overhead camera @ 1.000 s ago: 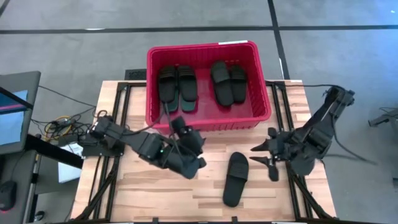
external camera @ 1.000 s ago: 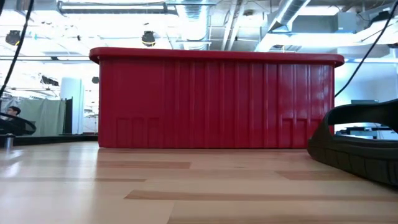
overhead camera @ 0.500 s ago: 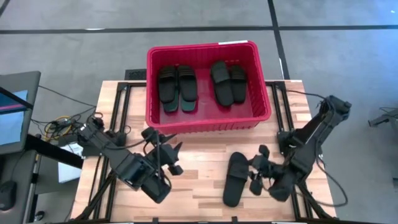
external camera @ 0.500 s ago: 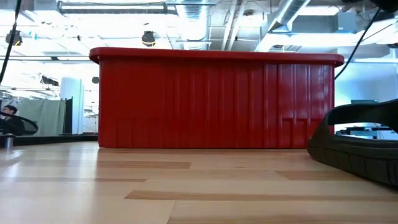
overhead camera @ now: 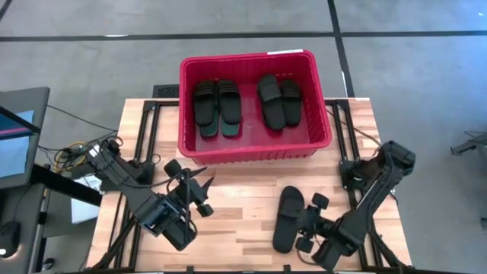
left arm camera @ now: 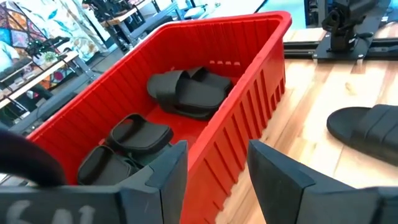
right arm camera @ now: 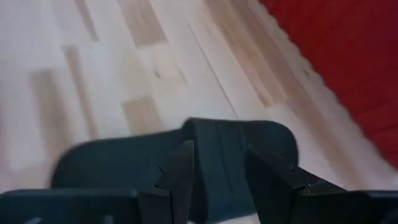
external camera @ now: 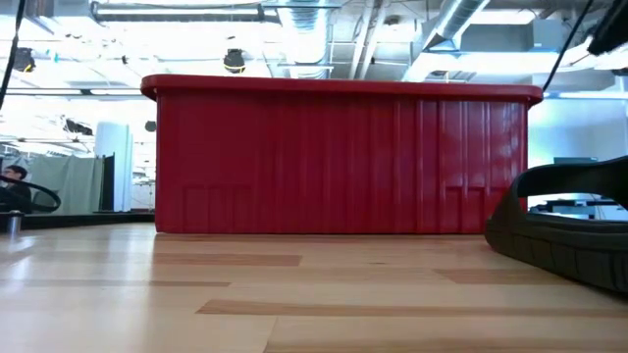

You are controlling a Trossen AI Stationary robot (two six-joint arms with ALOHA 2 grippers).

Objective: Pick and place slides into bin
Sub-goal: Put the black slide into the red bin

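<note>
One black slide lies sole-down on the wooden table, near the front edge; the low view shows it at the right. My right gripper is open at the slide's right side. In the right wrist view its fingertips stand over the slide's strap, apart from it as far as shows. The red bin holds two pairs of black slides, the left pair lying on top of green slides. My left gripper is open over the table near the bin's near-left corner, with nothing between its fingers.
The bin stands at the table's far middle, its near wall tall. Bare wood lies between the two grippers. Black frame rails run along both table sides. A monitor desk with cables stands off the table's left.
My left gripper has drawn back from the bin's near wall toward the table's left and near edge. My right gripper has come from the right side toward the slide and the near edge, sinking and tipping downward. The slide has stayed where it was.
</note>
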